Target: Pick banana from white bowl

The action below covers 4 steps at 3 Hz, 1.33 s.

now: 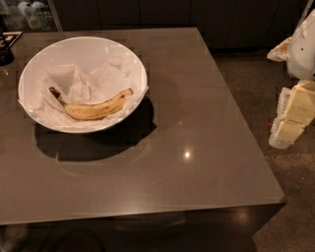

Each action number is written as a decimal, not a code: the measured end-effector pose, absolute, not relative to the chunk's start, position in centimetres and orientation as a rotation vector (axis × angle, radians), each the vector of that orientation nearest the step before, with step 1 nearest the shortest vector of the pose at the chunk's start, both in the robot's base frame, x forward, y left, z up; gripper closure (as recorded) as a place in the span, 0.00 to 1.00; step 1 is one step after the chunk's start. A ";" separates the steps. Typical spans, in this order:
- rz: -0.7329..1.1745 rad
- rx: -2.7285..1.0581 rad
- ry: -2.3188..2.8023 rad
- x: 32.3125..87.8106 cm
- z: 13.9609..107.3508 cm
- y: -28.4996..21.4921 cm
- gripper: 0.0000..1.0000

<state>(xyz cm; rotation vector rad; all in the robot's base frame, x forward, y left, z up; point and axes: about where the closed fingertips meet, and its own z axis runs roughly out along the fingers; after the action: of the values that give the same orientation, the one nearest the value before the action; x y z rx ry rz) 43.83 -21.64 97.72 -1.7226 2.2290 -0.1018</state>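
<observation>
The banana [94, 108] is yellow with brown speckles and a dark stem tip at its left end. It lies curved on crumpled white paper in the front part of the white bowl [129, 56], which stands on the left half of a grey table. My gripper [291, 120], cream-coloured under a white arm, hangs at the right edge of the view. It is beyond the table's right edge, over the floor, far from the bowl. Nothing shows in it.
The grey table [197, 162] has its right edge near the gripper and its front edge low in the view. A dark object [6, 51] sits at the table's far left. Dark cabinets [147, 12] stand behind. Speckled floor [290, 197] lies to the right.
</observation>
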 end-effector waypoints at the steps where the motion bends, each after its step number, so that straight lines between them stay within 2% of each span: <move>1: -0.102 -1.723 2.229 43.8 97.7 -21.6 0.00; 2: -0.139 -1.712 2.216 44.3 98.4 -20.8 0.00; 4: -0.210 -1.877 2.111 48.2 101.6 -13.2 0.00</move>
<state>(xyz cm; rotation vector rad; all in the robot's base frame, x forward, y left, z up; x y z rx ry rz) 48.16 -13.17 101.60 -1.8769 2.1107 -0.2103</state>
